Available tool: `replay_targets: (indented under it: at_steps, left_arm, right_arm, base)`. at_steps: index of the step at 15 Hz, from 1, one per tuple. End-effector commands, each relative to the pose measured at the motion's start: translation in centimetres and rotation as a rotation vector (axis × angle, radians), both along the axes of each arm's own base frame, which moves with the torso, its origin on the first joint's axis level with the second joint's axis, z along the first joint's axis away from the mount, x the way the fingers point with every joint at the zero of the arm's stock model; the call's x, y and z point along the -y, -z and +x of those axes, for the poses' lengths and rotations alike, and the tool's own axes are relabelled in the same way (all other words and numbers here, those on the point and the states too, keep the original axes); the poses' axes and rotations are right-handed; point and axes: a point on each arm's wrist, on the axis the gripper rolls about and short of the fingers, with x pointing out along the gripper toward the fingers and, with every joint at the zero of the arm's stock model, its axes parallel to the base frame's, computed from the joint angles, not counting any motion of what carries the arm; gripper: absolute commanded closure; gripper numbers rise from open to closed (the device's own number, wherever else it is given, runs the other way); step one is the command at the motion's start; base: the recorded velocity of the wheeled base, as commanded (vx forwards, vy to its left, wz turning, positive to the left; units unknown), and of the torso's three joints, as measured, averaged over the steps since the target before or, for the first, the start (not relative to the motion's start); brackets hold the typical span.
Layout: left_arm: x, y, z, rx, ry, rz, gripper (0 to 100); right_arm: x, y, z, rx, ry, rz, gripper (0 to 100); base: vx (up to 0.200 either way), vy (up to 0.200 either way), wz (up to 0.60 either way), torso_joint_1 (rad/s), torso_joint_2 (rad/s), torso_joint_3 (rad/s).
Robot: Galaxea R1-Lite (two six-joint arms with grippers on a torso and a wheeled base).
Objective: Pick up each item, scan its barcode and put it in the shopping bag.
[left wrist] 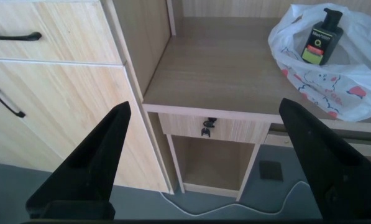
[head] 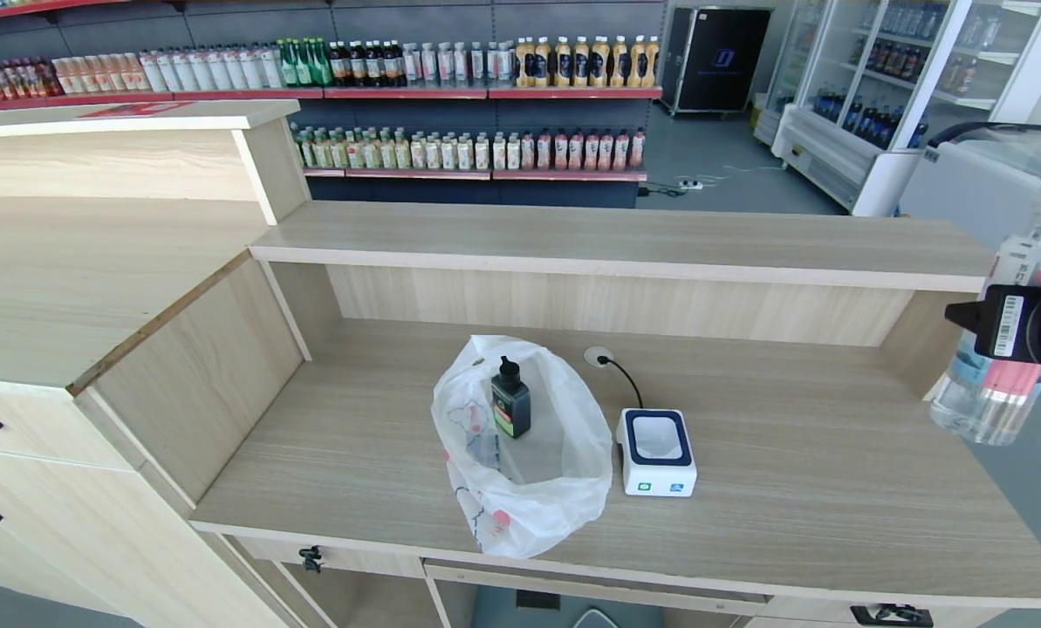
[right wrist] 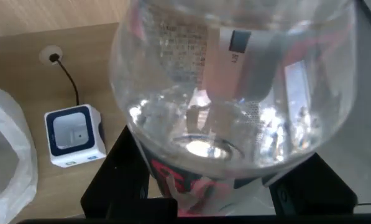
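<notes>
My right gripper (head: 1039, 327) is shut on a clear plastic water bottle (head: 1000, 366) with a pink label, held upright in the air past the counter's right end. Up close, the bottle's (right wrist: 235, 93) rounded base looms over the gripper's black fingers (right wrist: 129, 180). The white shopping bag (head: 520, 445) lies open on the counter's middle with a dark bottle (head: 510, 399) standing in it. Just right of the bag sits the white barcode scanner (head: 656, 451) with its dark blue frame. My left gripper (left wrist: 204, 162) is open, held well above the counter top, out in front of its left drawers, holding nothing.
The wooden counter (head: 834, 488) has a raised back ledge (head: 625, 240) and a taller cabinet (head: 92, 253) on its left. The scanner's cable runs to a hole (head: 599, 356) in the counter. Drink shelves and fridges stand behind. A drawer key (left wrist: 206, 126) hangs below the counter edge.
</notes>
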Motion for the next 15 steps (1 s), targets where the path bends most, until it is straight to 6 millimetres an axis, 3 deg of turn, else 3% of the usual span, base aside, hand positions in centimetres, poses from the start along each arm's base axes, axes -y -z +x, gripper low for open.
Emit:
replay_targets:
  at_steps: [1,4,7,15]
  left_arm:
    - [0.0,0.0,0.0,0.000,0.000,0.000,0]
    - [0.0,0.0,0.0,0.000,0.000,0.000,0]
    - [0.0,0.0,0.0,0.000,0.000,0.000,0]
    - [0.0,0.0,0.0,0.000,-0.001,0.000,0]
  right_arm:
    - [-0.4,0.7,0.9,-0.012,0.002,0.035,100]
    - [-0.6,2.5,1.8,-0.008,0.077,0.228,100]
    - [-0.4,4.4,0.9,-0.043,0.117,0.288,100]
    - [-0.4,5.3,1.6,0.030,0.218,0.558,100]
  base:
    - [0.000,0.000,0.60,-0.002,0.00,0.012]
    - [0.000,0.000,0.20,0.002,0.00,0.001]
    - [0.000,0.000,0.00,0.000,0.00,0.000]
    - [0.000,0.000,0.00,0.000,0.00,0.000]
